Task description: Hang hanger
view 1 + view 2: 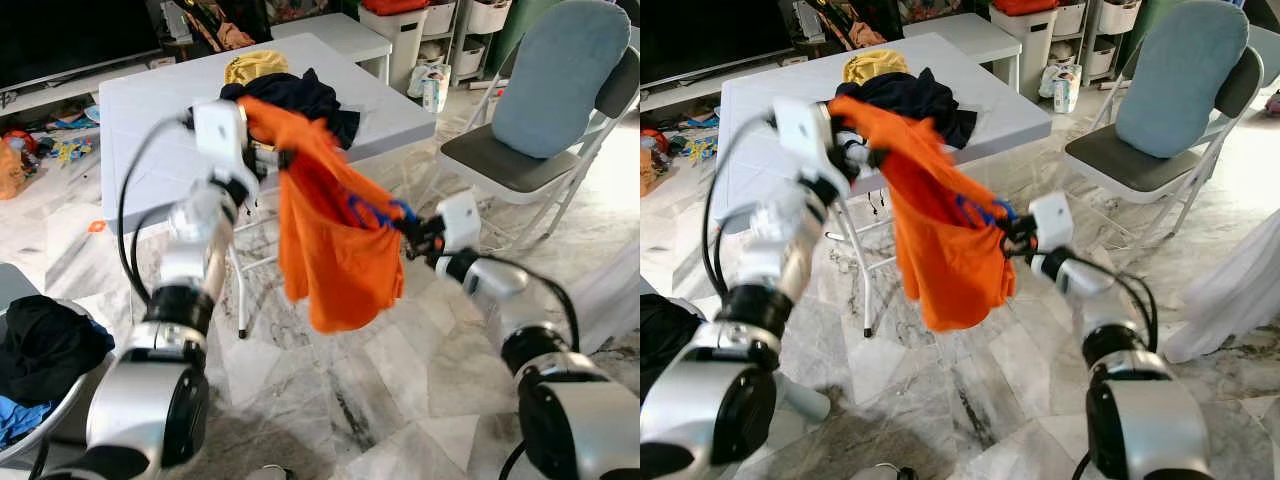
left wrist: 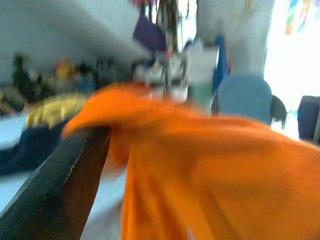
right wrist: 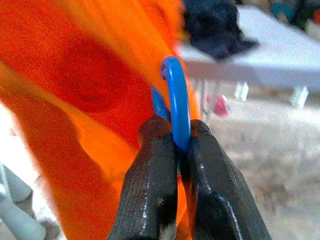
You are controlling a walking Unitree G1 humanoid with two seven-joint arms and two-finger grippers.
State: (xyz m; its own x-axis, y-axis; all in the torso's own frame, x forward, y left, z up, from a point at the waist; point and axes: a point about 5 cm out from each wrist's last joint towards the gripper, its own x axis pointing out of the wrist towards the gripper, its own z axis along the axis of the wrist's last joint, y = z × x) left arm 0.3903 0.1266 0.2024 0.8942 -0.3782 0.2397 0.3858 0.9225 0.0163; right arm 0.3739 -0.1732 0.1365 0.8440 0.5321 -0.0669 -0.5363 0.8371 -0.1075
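An orange shirt (image 1: 335, 250) hangs in mid air between my two arms, in front of the white folding table (image 1: 150, 100). A blue plastic hanger (image 3: 175, 102) is inside the shirt, its hook sticking out at the right side (image 1: 378, 213). My right gripper (image 3: 176, 145) is shut on the blue hook. My left gripper (image 1: 272, 155) is raised beside the table edge and holds the shirt's upper corner; one black finger (image 2: 65, 185) shows against the orange cloth (image 2: 210, 175).
Dark navy and yellow clothes (image 1: 290, 92) lie on the table. A folding chair with a blue cushion (image 1: 550, 90) stands at the right. A basket of dark clothes (image 1: 40, 350) sits low left. White cloth (image 1: 1240, 280) hangs at far right. Marble floor lies below.
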